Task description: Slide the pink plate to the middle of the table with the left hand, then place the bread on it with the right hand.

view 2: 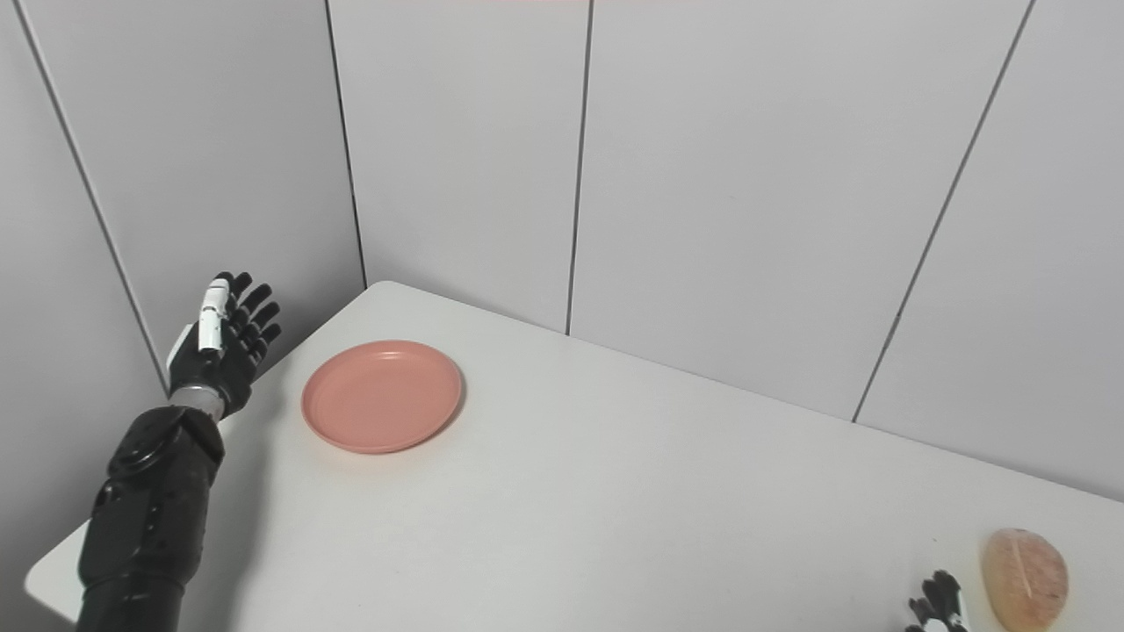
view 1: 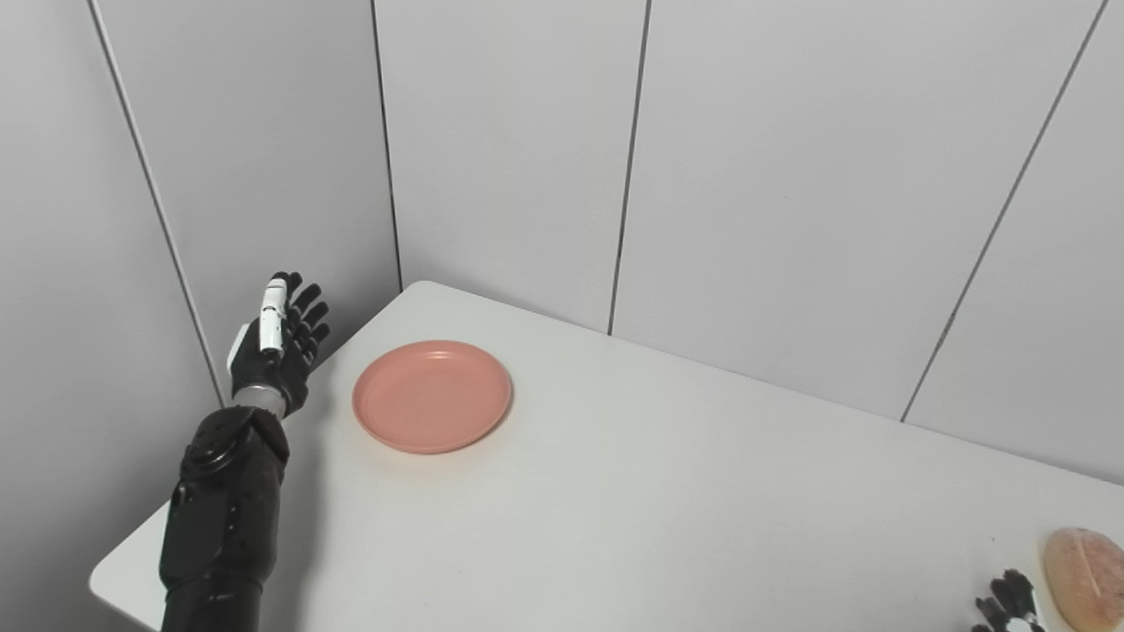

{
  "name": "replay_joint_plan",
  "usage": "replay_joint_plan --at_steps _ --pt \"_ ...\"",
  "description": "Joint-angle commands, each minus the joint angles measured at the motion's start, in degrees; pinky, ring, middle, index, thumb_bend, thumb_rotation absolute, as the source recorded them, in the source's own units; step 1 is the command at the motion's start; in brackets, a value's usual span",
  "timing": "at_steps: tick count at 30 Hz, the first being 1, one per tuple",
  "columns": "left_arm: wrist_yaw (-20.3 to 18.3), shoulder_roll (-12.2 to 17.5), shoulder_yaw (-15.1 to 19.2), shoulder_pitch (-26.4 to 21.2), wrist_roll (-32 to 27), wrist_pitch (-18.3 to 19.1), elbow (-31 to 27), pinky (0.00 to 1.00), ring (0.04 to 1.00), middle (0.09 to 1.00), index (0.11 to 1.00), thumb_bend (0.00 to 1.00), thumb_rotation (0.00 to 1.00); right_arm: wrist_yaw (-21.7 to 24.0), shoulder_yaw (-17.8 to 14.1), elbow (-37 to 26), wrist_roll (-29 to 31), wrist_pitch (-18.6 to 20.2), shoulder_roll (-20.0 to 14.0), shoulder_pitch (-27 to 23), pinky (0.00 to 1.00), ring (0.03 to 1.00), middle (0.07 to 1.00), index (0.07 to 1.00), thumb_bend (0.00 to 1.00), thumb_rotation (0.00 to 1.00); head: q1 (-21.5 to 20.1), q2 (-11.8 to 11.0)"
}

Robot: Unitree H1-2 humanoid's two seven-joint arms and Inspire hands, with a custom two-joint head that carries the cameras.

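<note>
The pink plate [view 1: 432,396] lies flat and empty on the white table [view 1: 632,491], near its far left corner. My left hand [view 1: 279,341] is raised at the table's left edge, to the left of the plate and apart from it, open with fingers spread and holding nothing. The bread [view 1: 1085,578], a pale oval loaf, lies at the table's right front. Only the fingertips of my right hand [view 1: 1010,604] show at the bottom edge, just left of the bread; its state is unclear.
Grey panelled walls [view 1: 509,149] stand close behind the table and along its left side, meeting in a corner behind the plate. The table's left edge runs right under my left forearm [view 1: 224,518].
</note>
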Motion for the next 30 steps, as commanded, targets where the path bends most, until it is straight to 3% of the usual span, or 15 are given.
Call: replay_joint_plan --at_steps 1,26,30 --pt "-0.5 2.0 -0.1 -1.1 -0.2 -2.6 -1.2 0.98 0.966 0.963 0.941 0.26 1.00 -0.4 -0.7 0.1 -0.3 2.3 -1.0 1.7 1.00 0.992 0.992 0.993 0.17 1.00 0.0 0.0" --pt "-1.4 -1.0 -1.3 0.6 -2.6 -4.2 3.4 0.96 0.966 0.966 0.953 0.24 1.00 0.2 -0.9 -0.3 1.2 2.8 -1.1 1.8 1.00 0.995 0.996 0.998 0.15 1.00 0.7 0.1" --pt "-1.8 -1.0 -1.1 0.1 -3.3 -4.9 6.3 0.96 0.962 0.965 0.953 0.25 1.00 -1.7 -0.9 -1.2 -1.3 4.1 -0.9 2.2 0.98 0.975 0.977 0.975 0.21 1.00 0.4 0.3"
